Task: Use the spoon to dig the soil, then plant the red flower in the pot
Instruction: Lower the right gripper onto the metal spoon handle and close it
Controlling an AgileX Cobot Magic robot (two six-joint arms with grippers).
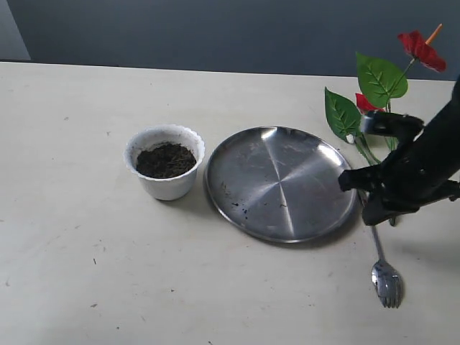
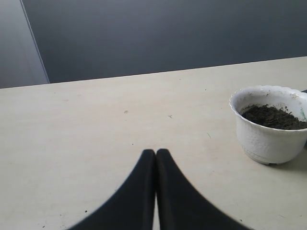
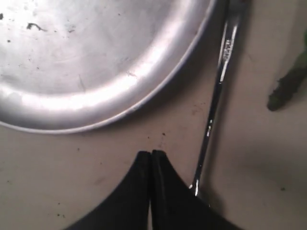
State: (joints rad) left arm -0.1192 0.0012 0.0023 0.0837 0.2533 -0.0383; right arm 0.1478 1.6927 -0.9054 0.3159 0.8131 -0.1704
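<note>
Right black gripper [image 3: 151, 158] clenched empty, poised beside slim silver spoon [image 3: 216, 96] lying flat right of steel plate [image 1: 280, 180], likely pre-grasp | left gripper [image 2: 155, 155] clenched, idle near white scalloped pot [image 1: 164, 171] holding undug dark soil [image 1: 166, 159] | red flower [image 1: 388, 79] behind right arm.

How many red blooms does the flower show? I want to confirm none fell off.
2: one bloom at the top with an orange spike, a second lower, between the leaves. The right arm may hide others.
</note>
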